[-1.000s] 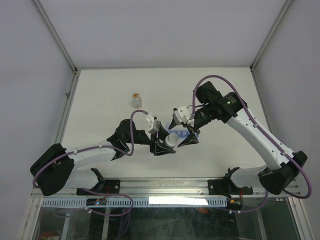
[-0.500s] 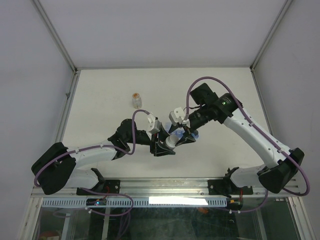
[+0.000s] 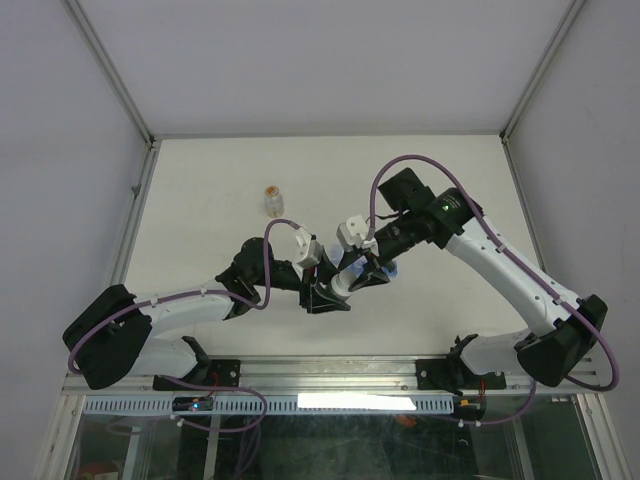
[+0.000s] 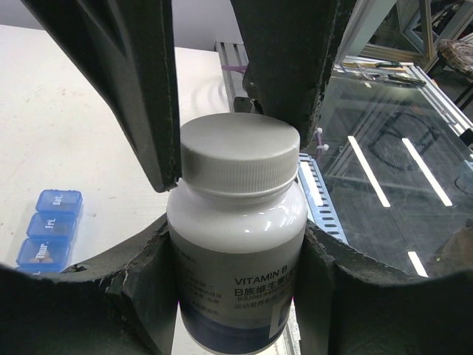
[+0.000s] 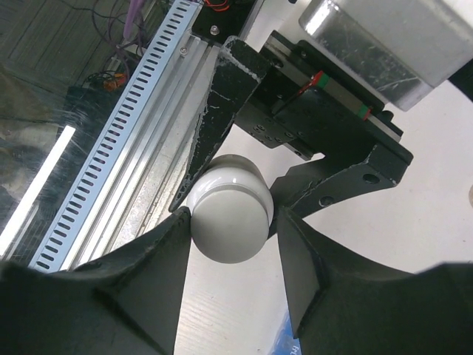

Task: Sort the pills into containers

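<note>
Top view: the blue containers (image 3: 390,268) lie on the counter (image 3: 450,170), just right of where the two hands meet, largely hidden under the right hand (image 3: 366,273). The left hand (image 3: 328,292) clamps a white bottle (image 3: 345,281) near mid-counter. A clear vial (image 3: 272,200) stands well apart, far left.

Left wrist view: three compartments show at left, lids shut, contents not discernible. The left fingers (image 4: 140,296) grip the bottle's body, labelled VITAMIN B. The right fingers (image 4: 140,89) are closing around its cap (image 4: 238,148).

Right wrist view: the right hand is closing on the cap. A sliver of blue shows at the bottom edge.
</note>
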{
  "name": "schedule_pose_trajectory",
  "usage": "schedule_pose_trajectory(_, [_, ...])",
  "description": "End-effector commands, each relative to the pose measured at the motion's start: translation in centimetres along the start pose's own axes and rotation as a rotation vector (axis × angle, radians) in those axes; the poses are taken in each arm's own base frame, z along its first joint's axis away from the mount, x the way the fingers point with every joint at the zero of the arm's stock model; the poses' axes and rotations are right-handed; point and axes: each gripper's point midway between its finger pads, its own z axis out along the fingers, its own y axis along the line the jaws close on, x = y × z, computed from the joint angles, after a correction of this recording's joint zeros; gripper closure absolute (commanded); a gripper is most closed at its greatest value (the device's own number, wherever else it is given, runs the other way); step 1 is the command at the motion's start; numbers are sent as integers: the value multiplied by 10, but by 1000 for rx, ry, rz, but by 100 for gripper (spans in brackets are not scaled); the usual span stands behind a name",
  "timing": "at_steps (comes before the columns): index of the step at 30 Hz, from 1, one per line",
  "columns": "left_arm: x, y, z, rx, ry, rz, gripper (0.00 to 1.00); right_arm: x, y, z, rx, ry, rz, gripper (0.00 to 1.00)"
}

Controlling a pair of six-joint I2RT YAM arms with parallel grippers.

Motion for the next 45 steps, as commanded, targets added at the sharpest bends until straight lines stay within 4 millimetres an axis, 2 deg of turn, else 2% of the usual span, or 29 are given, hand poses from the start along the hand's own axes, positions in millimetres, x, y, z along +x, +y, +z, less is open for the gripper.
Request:
schedule_pose_trajectory(1, [-28, -3, 4, 35, -61, 70, 100, -10, 2, -2, 12, -25, -35, 50])
schedule_pose_trajectory(10, [-35, -2, 1, 7, -96, 99, 100, -9, 4, -2, 18, -23, -17, 63])
schedule_pose_trajectory(15, [-44, 12, -5, -107, -139, 137, 100, -8, -3, 0, 58, -22, 60, 74])
schedule_pose_trajectory(20, [-61, 31, -17, -302, -188, 200, 100, 5, -24, 3, 154, 33, 253, 82])
schedule_pose_trajectory(24, [-72, 52, -29, -507, -220, 235, 100, 27, -56, 11, 313, 113, 509, 88])
schedule_pose_trajectory(27, [-69, 72, -39, -659, -216, 237, 100, 42, -74, 15, 403, 158, 688, 91])
schedule_pose_trajectory(29, [-60, 88, -49, -756, -193, 230, 100, 44, -79, 17, 417, 161, 753, 91])
schedule_pose_trajectory(30, [-55, 92, -52, -780, -180, 229, 100, 41, -80, 18, 416, 151, 768, 88])
schedule_pose_trajectory(33, [-40, 96, -57, -806, -153, 223, 100, 20, -79, 14, 368, 105, 752, 55])
schedule_pose_trajectory(36, [-26, 93, -59, -794, -141, 209, 100, -1, -84, -3, 357, 43, 703, 30])
schedule_pose_trajectory(39, [-15, 87, -61, -768, -132, 198, 100, -17, -86, -23, 348, -28, 638, 15])
schedule_pose_trajectory(42, [-7, 79, -63, -743, -127, 193, 100, -21, -79, -37, 340, -25, 541, 9])
schedule_pose_trajectory(45, [-6, 68, -62, -691, -140, 190, 100, -24, -64, -47, 305, -14, 418, 2])
